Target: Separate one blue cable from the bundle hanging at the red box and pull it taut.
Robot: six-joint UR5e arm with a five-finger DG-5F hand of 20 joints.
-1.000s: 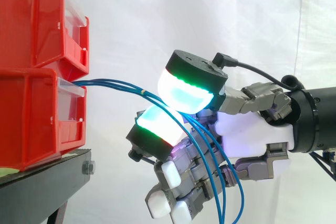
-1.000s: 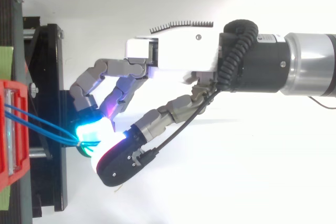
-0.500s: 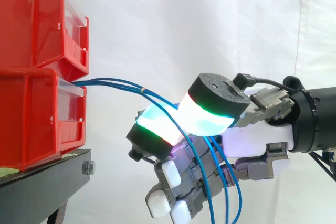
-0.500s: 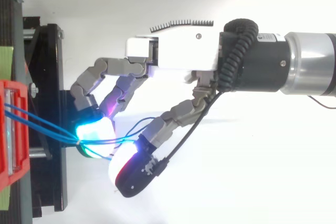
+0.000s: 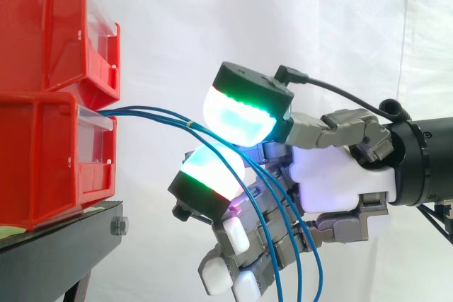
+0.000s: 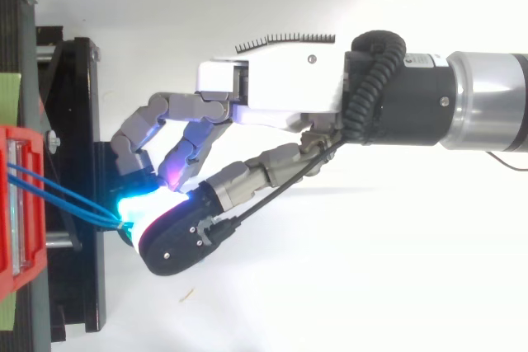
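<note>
At the left edge of the side view, two red bins stood stacked, the upper red bin (image 5: 49,26) on the lower red bin (image 5: 49,164), both on a black stand (image 5: 60,235). From the front of the lower bin, the blue cables (image 5: 152,113) ran out as a tight bundle toward the middle of the frame, sloping slightly downward. A small yellowish tie (image 5: 191,124) held them together just left of the hand.

In the centre, the strands passed between two glowing green-cyan pads (image 5: 237,114), one above and one below, which were closed together on them in a pinch. It could not be told how many strands the pads actually gripped. Past the pads, the cables fanned apart and hung loosely down across the hand (image 5: 333,182) to the bottom edge. The remaining fingers (image 5: 233,235) curled downward, their tips glowing white.

On the right, the arm (image 5: 425,160) entered level before the white curtain (image 5: 283,12).

In the top view, the cables (image 6: 66,195) ran from the bin at the left edge to the meeting pads at lower left.
</note>
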